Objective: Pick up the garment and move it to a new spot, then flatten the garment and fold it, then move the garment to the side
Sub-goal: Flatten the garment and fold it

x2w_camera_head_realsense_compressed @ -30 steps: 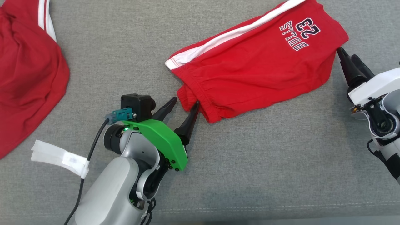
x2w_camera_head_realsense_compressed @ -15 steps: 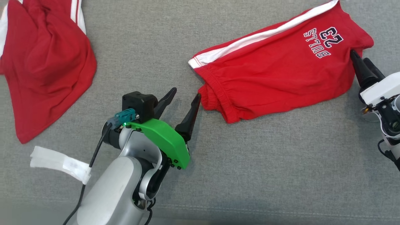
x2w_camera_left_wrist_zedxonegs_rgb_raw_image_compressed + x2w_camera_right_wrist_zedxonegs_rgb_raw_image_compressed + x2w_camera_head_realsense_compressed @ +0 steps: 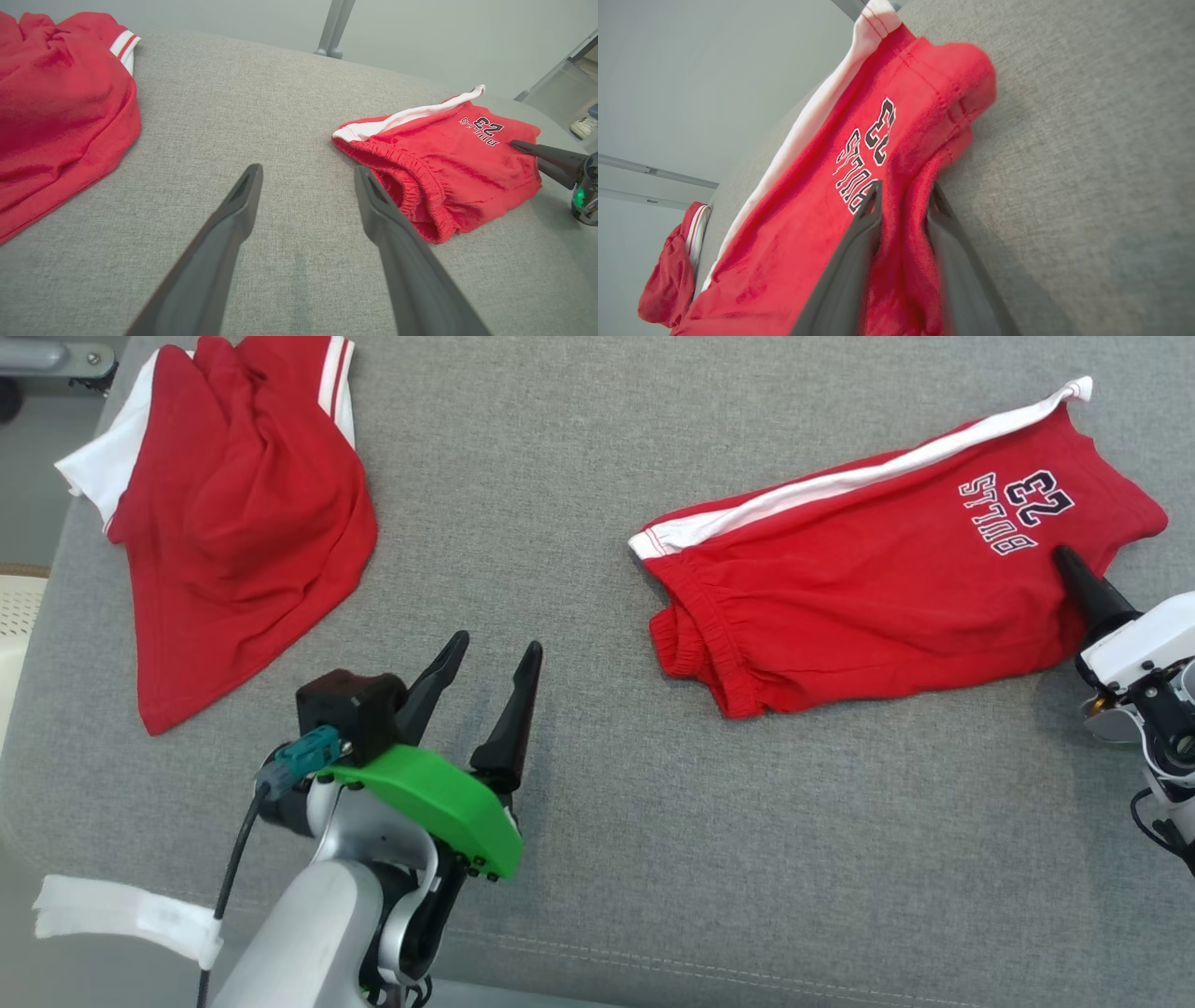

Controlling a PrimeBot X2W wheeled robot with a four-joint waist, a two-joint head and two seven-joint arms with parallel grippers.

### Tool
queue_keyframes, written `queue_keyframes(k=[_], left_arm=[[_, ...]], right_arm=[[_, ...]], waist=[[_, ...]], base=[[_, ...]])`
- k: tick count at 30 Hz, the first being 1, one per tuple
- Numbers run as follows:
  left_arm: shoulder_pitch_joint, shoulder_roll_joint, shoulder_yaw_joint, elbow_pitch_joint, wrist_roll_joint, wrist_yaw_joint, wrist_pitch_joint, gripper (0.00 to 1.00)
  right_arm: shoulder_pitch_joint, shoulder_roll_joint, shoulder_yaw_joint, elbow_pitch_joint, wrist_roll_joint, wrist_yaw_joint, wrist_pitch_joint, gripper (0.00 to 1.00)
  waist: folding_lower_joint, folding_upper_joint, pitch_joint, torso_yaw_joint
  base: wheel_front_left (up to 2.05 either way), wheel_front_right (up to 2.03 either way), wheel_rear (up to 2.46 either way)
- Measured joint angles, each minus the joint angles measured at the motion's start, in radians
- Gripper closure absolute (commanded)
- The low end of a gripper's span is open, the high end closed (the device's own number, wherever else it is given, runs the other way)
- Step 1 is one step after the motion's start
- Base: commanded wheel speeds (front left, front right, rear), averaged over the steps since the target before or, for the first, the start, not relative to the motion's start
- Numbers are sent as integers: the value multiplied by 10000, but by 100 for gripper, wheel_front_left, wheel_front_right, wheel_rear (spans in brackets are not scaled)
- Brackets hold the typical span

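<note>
Those red cotton shorts with a white side stripe [image 3: 868, 588] lie near the wide-open left gripper [image 3: 496, 649], to its right, and look floppy and light, so grab a hem; the right gripper [image 3: 903, 191] sits narrow around the far leg hem, can't tell if it's clamped.

Two red garments [image 3: 887, 588] [image 3: 243, 541], two tools [image 3: 497, 642] [image 3: 901, 193] and one white tape strip [image 3: 121, 910].

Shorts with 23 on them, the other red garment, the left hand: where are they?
shorts [image 3: 840, 616], head view, middle of the cloth.
other red garment [image 3: 243, 551], head view, its crumpled middle.
left hand [image 3: 497, 642], head view, between its fingertips.
</note>
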State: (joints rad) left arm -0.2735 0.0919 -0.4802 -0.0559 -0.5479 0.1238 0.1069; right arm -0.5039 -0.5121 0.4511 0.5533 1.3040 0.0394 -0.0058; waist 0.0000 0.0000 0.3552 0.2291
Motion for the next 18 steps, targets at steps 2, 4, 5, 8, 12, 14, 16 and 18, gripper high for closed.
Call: queue_keyframes(k=[2, 4, 5, 8, 12, 14, 16, 18], left_arm=[[286, 67, 224, -48, 0, 0, -56, 0], [596, 153, 474, -134, 0, 0, -107, 0], [727, 196, 545, -196, -2, 0, -107, 0], [947, 190, 616, -385, -4, 0, -107, 0], [1074, 174, 698, -709, -2, 0, -107, 0], [1114, 134, 648, -786, -2, 0, -107, 0], [1151, 113, 671, -849, -2, 0, -107, 0], [1276, 115, 840, -865, 0, 0, -109, 0]], right_arm=[[101, 2, -40, 56, 84, 31, 59, 94], [154, 6, -48, 67, 199, 25, 117, 100], [178, 4, -92, 71, 240, 15, 134, 100], [210, -8, -255, 127, 453, -77, 173, 100], [209, -12, -360, 144, 508, -153, 213, 100], [210, -17, -437, 142, 527, -150, 211, 100], [211, -33, -449, 130, 527, -136, 209, 100], [221, -21, -462, 119, 531, -134, 151, 100]], waist=[[0, 0, -130, 73], [0, 0, -252, 121], [0, 0, -306, 138], [0, 0, -382, 174], [0, 0, -343, 161], [0, 0, -321, 146], [0, 0, -330, 128], [0, 0, -359, 79]], base=[[0, 0, 0], [0, 0, 0], [0, 0, 0], [0, 0, 0], [0, 0, 0], [0, 0, 0], [0, 0, 0], [0, 0, 0]])
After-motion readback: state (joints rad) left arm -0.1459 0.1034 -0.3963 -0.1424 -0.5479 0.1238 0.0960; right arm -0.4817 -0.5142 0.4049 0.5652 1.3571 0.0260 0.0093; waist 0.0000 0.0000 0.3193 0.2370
